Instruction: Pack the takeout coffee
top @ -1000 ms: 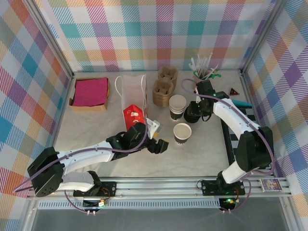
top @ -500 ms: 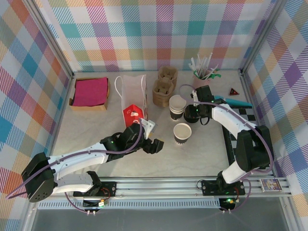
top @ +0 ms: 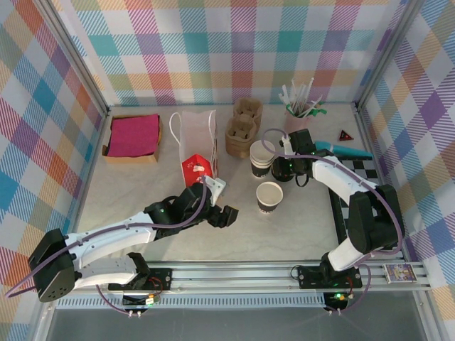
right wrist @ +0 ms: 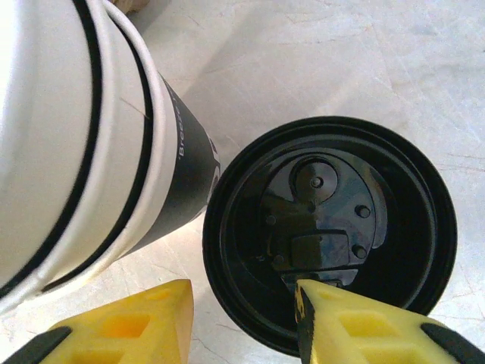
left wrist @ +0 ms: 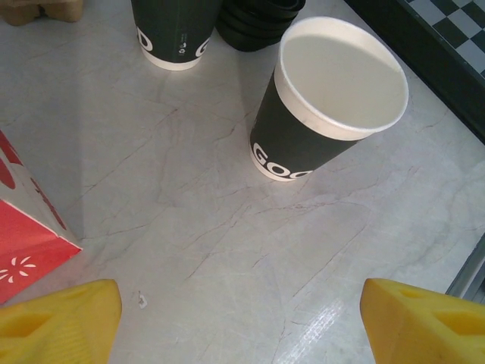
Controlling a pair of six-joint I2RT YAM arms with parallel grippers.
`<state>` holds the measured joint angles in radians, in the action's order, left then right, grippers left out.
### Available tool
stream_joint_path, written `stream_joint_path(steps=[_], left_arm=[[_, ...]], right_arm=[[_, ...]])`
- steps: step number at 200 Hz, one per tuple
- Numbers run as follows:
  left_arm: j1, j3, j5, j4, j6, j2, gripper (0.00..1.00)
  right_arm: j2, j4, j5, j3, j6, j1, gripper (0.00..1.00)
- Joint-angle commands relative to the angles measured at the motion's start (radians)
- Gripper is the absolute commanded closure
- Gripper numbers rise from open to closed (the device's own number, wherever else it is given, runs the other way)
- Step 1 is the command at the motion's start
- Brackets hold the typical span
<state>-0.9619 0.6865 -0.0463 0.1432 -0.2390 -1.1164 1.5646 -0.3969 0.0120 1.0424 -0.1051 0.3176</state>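
Seen from above, a marble-patterned table [top: 135, 188] holds the takeout coffee cup [top: 269, 197], which stands upright and uncovered near the middle, its white inside showing above a dark band. The left gripper [left wrist: 242, 326] hovers high just short of it, jaws spread wide and holding nothing, probably poised to steady or lift the cup. Behind the cup, the right gripper [right wrist: 242, 307] hangs over a stack of black lids [right wrist: 330, 220] beside a stack of spare cups [right wrist: 83, 129]. Its jaws are partly parted across the top lid's near rim, apparently to pinch one free; no firm grip shows. A white paper bag [top: 193, 131] waits further left, likely the cup's destination.
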Motion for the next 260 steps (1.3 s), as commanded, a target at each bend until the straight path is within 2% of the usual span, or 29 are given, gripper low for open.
stream_joint_path(steps=[1,178,260], left_arm=[[-0.009,0.027,-0.02,0.033,-0.004,0.029,0.18],[-0.009,0.01,-0.051,0.054,-0.008,0.052,0.18],[-0.009,-0.005,-0.062,0.058,-0.008,0.069,0.18]], right_arm=[[0.003,0.033,0.011,-0.018,0.039,0.015,0.59],[0.075,0.053,-0.068,-0.013,0.074,0.054,0.6],[0.067,0.038,-0.115,-0.005,0.072,0.063,0.71]])
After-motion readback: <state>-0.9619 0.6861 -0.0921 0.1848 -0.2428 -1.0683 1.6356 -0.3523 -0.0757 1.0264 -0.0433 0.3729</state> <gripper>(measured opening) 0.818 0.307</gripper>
